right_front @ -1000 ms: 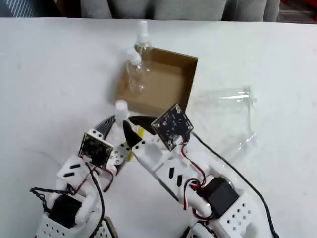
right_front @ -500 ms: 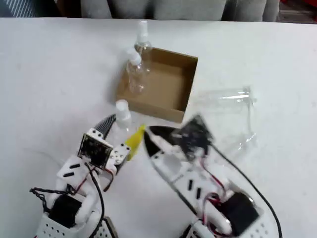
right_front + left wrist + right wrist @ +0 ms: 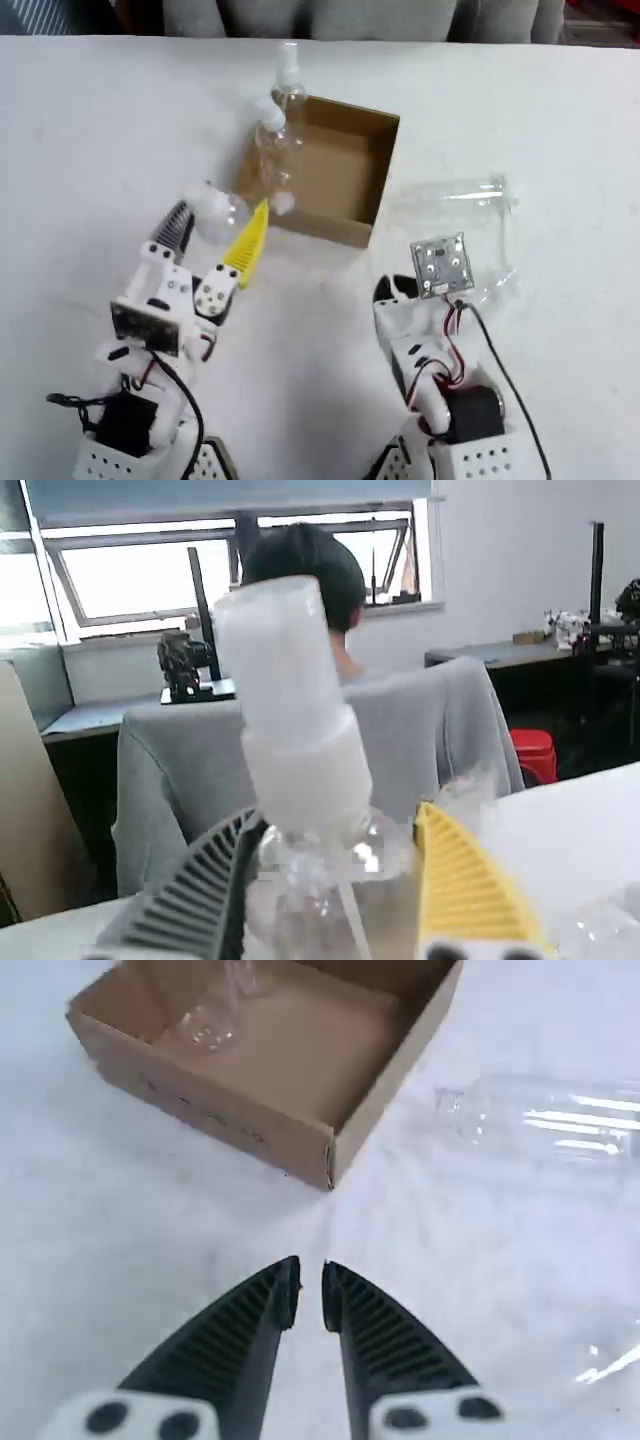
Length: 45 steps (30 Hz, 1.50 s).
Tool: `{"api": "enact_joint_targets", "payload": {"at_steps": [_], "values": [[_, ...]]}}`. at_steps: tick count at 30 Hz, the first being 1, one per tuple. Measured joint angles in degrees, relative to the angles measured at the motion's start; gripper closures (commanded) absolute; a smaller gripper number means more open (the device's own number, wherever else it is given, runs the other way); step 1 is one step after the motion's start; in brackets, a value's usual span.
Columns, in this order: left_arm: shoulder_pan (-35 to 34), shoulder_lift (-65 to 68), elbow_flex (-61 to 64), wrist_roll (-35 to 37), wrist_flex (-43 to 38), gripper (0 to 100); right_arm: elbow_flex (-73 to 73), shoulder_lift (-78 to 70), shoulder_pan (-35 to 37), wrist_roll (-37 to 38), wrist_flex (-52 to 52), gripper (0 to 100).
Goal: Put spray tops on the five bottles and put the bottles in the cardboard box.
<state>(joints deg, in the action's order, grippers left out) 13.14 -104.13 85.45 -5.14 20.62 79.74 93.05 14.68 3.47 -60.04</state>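
The left fingers [image 3: 190, 900] are clamped on a bottle [image 3: 300, 730] that looks to have its spray top on, with the cardboard box [image 3: 385, 165] just past the fingertips. The step is putting this bottle in, so they must lift it over the box wall, then open. The right fingers [image 3: 240, 1330] are together, holding nothing.

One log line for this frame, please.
left gripper: holds capped bottle beside cardboard box | right gripper: shut, empty, over table
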Motion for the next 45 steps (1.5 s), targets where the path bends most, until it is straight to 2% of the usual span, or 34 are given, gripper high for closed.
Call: {"api": "enact_joint_targets", "payload": {"at_steps": [6,10,19,23,34,45], "values": [[0.0,0.0,0.0,0.0,-7.56,98,11.52,6.15,-0.88,0.0,5.89,98.2],[0.09,2.2,-0.62,0.0,-9.05,98,15.74,9.49,-0.97,0.0,6.68,98.2],[0.09,32.88,-21.19,0.0,-9.05,98,16.62,9.58,-1.23,0.0,6.68,98.2],[0.09,44.66,-25.49,0.0,-10.55,98,16.62,9.58,-1.05,0.0,6.68,98.2],[0.09,65.49,-24.18,0.0,-35.87,98,16.62,9.58,-1.05,0.0,6.51,98.2],[-2.2,81.32,-24.18,0.0,-47.82,98,16.62,9.58,-1.05,0.0,4.92,98.2]]}}
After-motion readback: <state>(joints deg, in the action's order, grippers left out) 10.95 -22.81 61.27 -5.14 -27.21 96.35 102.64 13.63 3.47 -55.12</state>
